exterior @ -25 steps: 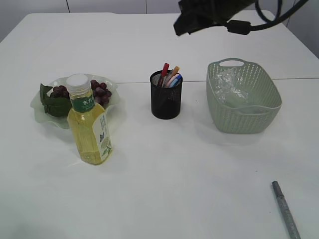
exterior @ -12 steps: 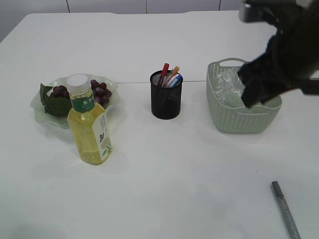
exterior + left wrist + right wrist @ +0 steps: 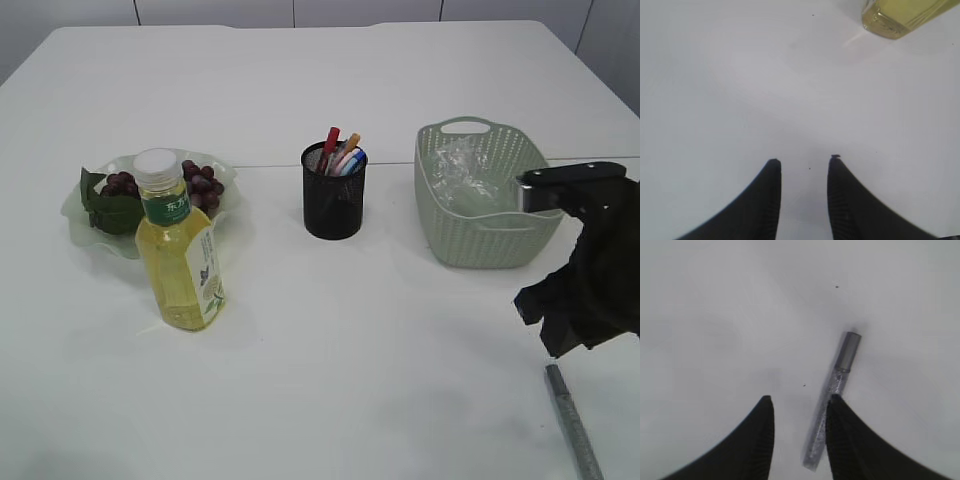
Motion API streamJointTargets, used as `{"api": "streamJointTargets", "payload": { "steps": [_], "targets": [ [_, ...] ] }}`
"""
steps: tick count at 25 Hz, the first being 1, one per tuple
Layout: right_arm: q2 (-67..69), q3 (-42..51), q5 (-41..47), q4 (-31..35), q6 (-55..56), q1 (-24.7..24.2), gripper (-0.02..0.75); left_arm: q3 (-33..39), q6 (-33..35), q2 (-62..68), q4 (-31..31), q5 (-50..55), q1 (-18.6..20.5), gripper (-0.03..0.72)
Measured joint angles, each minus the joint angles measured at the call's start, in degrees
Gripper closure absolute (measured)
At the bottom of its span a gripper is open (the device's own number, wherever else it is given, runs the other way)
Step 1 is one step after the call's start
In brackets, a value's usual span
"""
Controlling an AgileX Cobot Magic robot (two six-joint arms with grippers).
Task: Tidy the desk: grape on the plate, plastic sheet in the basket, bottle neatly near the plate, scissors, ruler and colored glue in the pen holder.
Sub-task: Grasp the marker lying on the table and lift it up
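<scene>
Since a second ago, when my right arm hung high above the back of the table, it has swung across the basket and come down at the right edge, so that my right gripper [image 3: 797, 405] now hangs over the bare tabletop [image 3: 350, 330] close to the silver glue stick [image 3: 832, 395]. Its two dark fingers stand apart with nothing between them; the stick lies flat on the table, slanted, with its cap end pointing away from me and its lower part running just beside my right-hand fingertip. From the outside, my right arm [image 3: 585, 290] hides the space to the right of the basket and a bit of its right side, and the stick [image 3: 572, 420] shows below it near the corner.

My left gripper [image 3: 804, 165] is also parted and empty, well above plain white table, with only the bottom corner of the bottle [image 3: 900, 17] at the top of its view.

Nothing else has shifted. The yellow bottle [image 3: 178, 245] stands upright just in front of the plate [image 3: 80, 215], overlapping its near rim as seen from outside. Grapes [image 3: 200, 183] and a green leaf lie on the plate. The black mesh pen holder [image 3: 334, 195] stands mid-table with several coloured items sticking out. The green basket [image 3: 485, 240] holds the crumpled clear plastic sheet [image 3: 462, 170].
</scene>
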Motion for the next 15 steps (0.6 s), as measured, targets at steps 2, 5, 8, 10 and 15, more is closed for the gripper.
{"api": "streamJointTargets", "payload": {
  "steps": [2,5,8,10,15],
  "targets": [
    [0.7,0.2,-1.0,-2.9,3.7,0.0,0.459,0.0,0.0,0.0,0.0,0.1,0.0,0.447],
    [3.2,0.2,-1.6,-5.3,6.0,0.0,0.439,0.0,0.0,0.0,0.0,0.1,0.0,0.447],
    [6.6,0.2,-1.9,-5.8,6.7,0.0,0.435,0.0,0.0,0.0,0.0,0.1,0.0,0.447],
    [8.8,0.2,-1.9,-5.8,6.8,0.0,0.435,0.0,0.0,0.0,0.0,0.1,0.0,0.447],
    [11.4,0.4,-2.7,-6.0,6.9,-0.1,0.434,0.0,0.0,0.0,-0.2,0.2,0.0,0.447]
  ]
}}
